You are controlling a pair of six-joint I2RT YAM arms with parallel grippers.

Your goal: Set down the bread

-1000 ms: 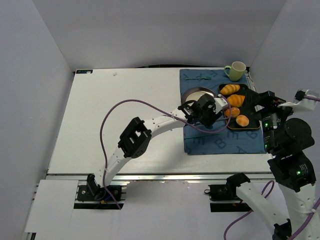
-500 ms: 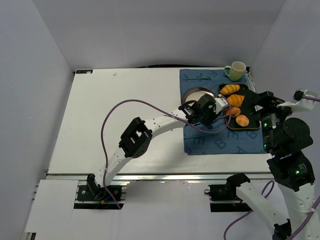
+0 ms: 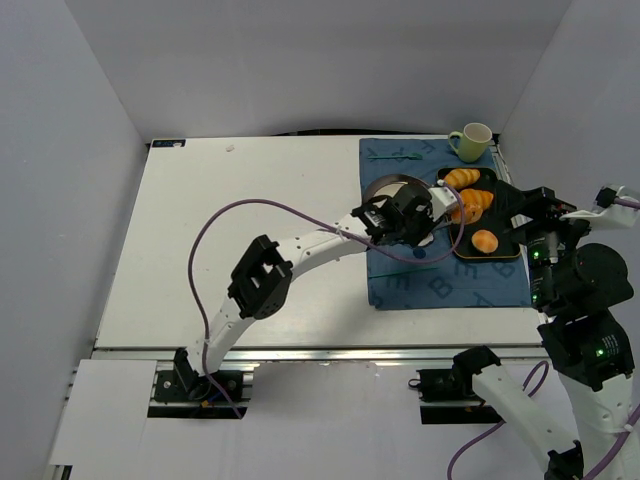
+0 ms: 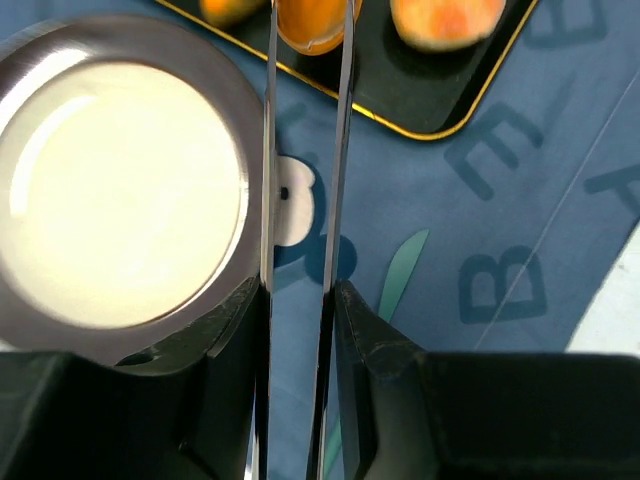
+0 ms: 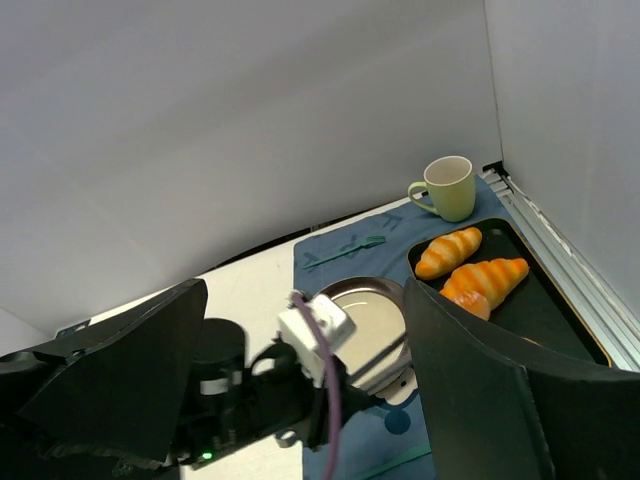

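1. Bread [image 4: 312,22], the small round golden-orange bun, is pinched between the two thin fingers of the left gripper [image 4: 306,45]. It is held up above the left part of the flat black tray with a gold rim [image 4: 400,90], the side next to the plate.
2. Picking up looks done. Putting down is left. I think the bread is meant for the round silver plate with a pale middle [image 4: 120,190], just left of the tray. Nothing lies on the plate.
3. Going left to right: first the plate, then the held bread, then the tray. The plate and the tray rest on the blue cloth with letters [image 4: 500,230].
4. On the tray is a paler tan bun [image 4: 445,20], near the bread but not touching it. Two long stripy orange croissants [image 5: 447,252] lie at the far end.
5. The right gripper [image 5: 300,290] is on the right with its fingers wide apart, holding nothing.
6. The left wrist view shows the pinch up close and the bare plate. I cannot tell from it whether the bread is lifted off the tray.
7. In the top view the left arm hides part of the plate.
8. Only the top and right wrist views show the light green mug [image 5: 447,188], at the far right corner of the cloth.
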